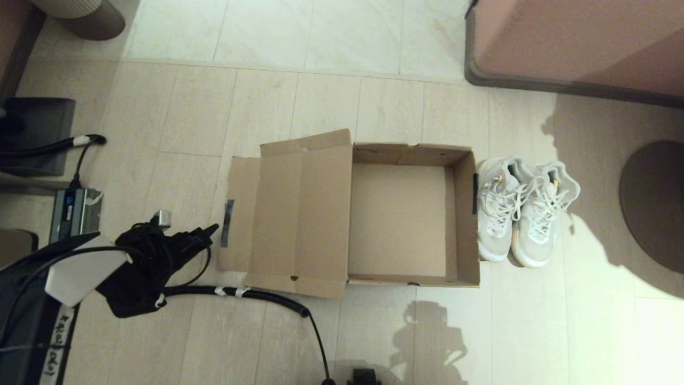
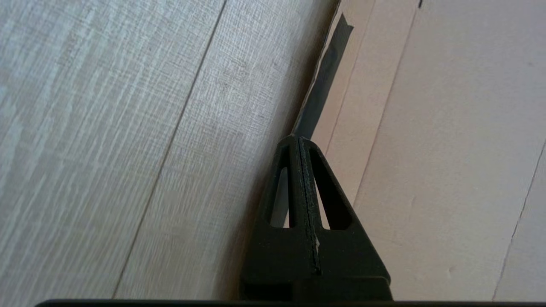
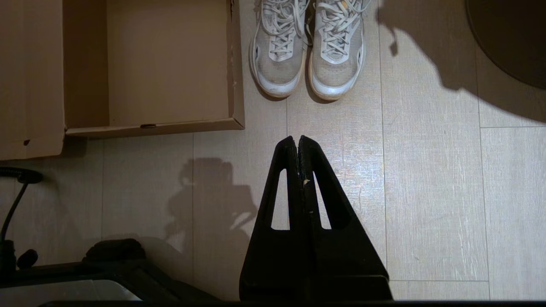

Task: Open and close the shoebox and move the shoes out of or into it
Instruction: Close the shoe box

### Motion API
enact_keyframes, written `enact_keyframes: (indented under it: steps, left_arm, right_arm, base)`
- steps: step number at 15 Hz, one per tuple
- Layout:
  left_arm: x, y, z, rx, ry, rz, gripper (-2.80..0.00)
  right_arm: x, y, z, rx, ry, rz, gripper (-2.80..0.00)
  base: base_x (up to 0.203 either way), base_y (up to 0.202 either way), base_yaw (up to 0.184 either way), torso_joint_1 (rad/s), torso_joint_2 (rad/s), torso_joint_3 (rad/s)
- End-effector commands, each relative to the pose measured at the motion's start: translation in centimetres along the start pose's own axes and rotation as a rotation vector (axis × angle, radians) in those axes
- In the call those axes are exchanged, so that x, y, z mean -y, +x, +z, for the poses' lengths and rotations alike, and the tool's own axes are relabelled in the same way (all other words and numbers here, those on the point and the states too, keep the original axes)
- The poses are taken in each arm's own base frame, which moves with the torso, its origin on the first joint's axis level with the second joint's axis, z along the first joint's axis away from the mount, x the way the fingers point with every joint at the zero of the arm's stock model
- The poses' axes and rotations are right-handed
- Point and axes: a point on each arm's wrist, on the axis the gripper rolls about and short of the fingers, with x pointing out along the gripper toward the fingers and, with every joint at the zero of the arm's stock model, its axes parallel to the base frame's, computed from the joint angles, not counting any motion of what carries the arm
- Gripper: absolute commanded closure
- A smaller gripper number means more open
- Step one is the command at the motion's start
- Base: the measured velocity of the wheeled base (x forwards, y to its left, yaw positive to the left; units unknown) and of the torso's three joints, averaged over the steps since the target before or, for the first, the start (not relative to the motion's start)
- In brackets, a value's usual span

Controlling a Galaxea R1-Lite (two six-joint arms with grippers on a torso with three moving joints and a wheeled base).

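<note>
The brown cardboard shoebox (image 1: pixel 398 219) lies open and empty on the floor, its hinged lid (image 1: pixel 299 214) folded flat to the left. A black tape strip (image 1: pixel 228 222) marks the lid's outer flap. The white sneakers (image 1: pixel 526 211) stand side by side on the floor just right of the box, toes toward me, and also show in the right wrist view (image 3: pixel 279 51). My left gripper (image 1: pixel 214 229) is shut and empty, its tip at the edge of the lid flap (image 2: pixel 448 149) beside the tape (image 2: pixel 326 76). My right gripper (image 3: pixel 297 138) is shut and empty above the floor, nearer me than the box corner and shoes.
A black corrugated cable (image 1: pixel 240 293) runs along the floor below the lid. A pink cabinet (image 1: pixel 577 43) fills the back right, and a dark round base (image 1: pixel 654 203) sits at the right edge. A power unit (image 1: pixel 75 211) and dark gear stand at the left.
</note>
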Motion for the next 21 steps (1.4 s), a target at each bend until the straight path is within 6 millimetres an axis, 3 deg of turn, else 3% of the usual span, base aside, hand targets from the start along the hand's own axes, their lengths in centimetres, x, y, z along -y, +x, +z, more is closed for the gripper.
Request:
enact_keyframes:
  steps: [1, 6, 9, 10, 13, 17, 21]
  left_arm:
    - [-1.0, -0.4, -0.1, 0.000, 0.001, -0.019, 0.00]
    - [-0.8, -2.0, 3.5, 0.063, 0.034, -0.024, 0.00]
    - [-0.2, -3.1, 3.6, 0.044, -0.032, -0.055, 0.00]
    - [-0.3, -3.0, 3.3, 0.035, -0.046, -0.080, -2.80]
    - [-1.6, -3.4, 0.9, 0.010, -0.115, -0.094, -2.80]
    - [-2.0, -2.8, 1.3, 0.062, -0.233, -0.136, -2.80]
    - [-2.7, -1.9, -0.7, 0.028, -0.245, -0.156, -2.80]
  right_arm:
    - [0.0, 0.1, -0.3, -0.012, 0.000, -0.001, 0.00]
    - [0.0, 0.1, -0.3, -0.023, -0.017, -0.003, 0.00]
    - [0.0, 0.0, -0.4, -0.032, -0.028, 0.000, 0.00]
    - [0.0, 0.0, -0.4, -0.032, -0.028, 0.000, 0.00]
    - [0.0, 0.0, -0.4, -0.030, -0.028, 0.000, 0.00]
    - [0.0, 0.0, -0.4, -0.030, -0.028, -0.002, 0.00]
    - [0.0, 0.0, -0.4, -0.029, -0.028, 0.000, 0.00]
  base:
    - [0.000, 0.000, 0.000, 0.000, 0.00, 0.000]
    - [0.000, 0.000, 0.000, 0.000, 0.00, 0.000]
    - [0.000, 0.000, 0.000, 0.000, 0.00, 0.000]
    - [0.000, 0.000, 0.000, 0.000, 0.00, 0.000]
    - [0.000, 0.000, 0.000, 0.000, 0.00, 0.000]
    - [0.000, 0.000, 0.000, 0.000, 0.00, 0.000]
    - [0.000, 0.000, 0.000, 0.000, 0.00, 0.000]
